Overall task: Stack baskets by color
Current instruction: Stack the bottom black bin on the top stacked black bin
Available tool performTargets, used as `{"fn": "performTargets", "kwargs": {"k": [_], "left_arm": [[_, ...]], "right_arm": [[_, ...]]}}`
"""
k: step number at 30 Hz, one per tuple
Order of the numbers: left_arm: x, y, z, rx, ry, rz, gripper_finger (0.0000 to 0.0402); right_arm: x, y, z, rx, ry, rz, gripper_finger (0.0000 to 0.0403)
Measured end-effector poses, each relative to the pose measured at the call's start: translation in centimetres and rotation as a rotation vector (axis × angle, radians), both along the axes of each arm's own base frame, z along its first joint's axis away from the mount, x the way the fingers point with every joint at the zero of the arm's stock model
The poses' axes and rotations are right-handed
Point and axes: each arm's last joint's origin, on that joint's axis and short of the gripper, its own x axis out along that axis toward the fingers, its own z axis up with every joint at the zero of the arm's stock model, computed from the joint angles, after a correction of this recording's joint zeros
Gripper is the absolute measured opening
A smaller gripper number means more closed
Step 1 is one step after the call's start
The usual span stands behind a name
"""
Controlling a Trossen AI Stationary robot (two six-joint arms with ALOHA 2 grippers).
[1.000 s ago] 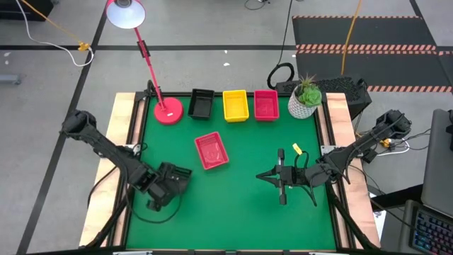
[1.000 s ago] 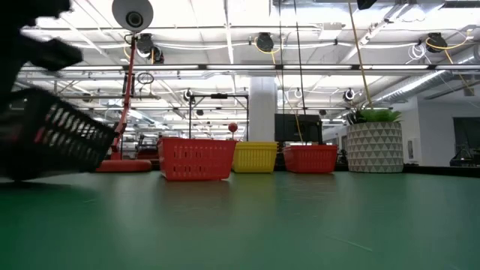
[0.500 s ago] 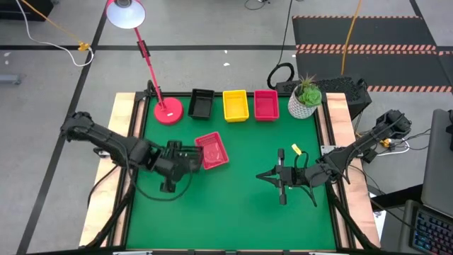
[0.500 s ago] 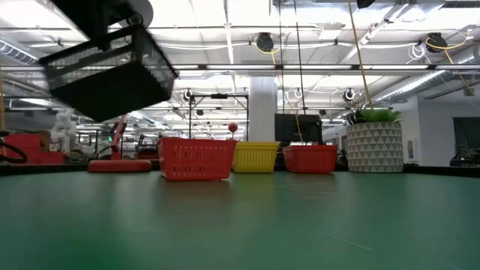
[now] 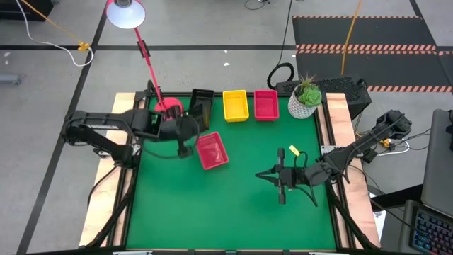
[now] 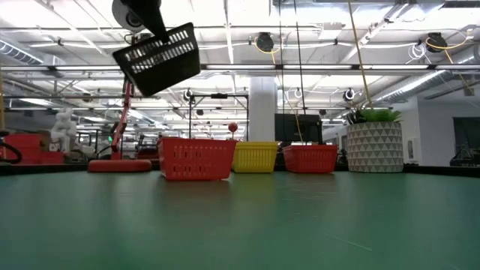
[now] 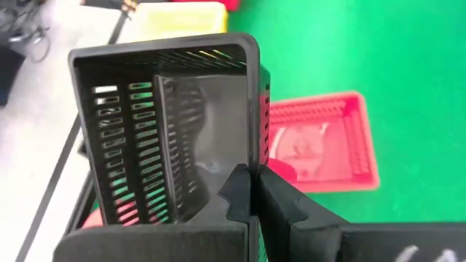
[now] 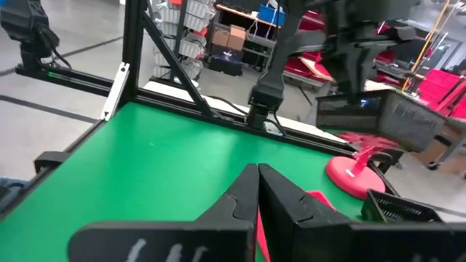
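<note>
From above, the left gripper (image 5: 185,134) holds a black basket (image 5: 199,112) aloft beside the loose red basket (image 5: 212,151); low view shows it tilted in air; left wrist: fingers clamp its rim; right gripper (image 5: 280,185) waits closed.

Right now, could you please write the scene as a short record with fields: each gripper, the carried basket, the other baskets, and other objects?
left gripper: shut on the black basket's wall
carried basket: black basket, tilted, in the air
right gripper: shut, empty, high over the mat's right half
back row: second black basket, yellow basket, red basket
loose basket: pink-red basket, on the mat
other objects: lamp base, plant pot
</note>
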Motion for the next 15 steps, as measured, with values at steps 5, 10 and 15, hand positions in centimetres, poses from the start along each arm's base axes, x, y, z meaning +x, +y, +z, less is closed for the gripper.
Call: {"fn": "performTargets", "kwargs": {"k": [5, 10, 15], "left_arm": [[0.3, 2.1, 1.3, 0.007, -0.035, 0.072, 0.0008], [1.6, 3.9, 2.8, -0.003, -0.090, 0.156, 0.0008], [3.7, 5.8, 3.9, -0.032, -0.144, 0.266, 0.0008]], "right_arm": [[0.2, -0.4, 0.0, -0.008, 0.000, -0.017, 0.0004], [0.3, -0.6, 0.0, -0.010, 0.004, -0.028, 0.0004], [0.3, -0.7, -0.1, -0.011, 0.006, -0.031, 0.0004]]}}
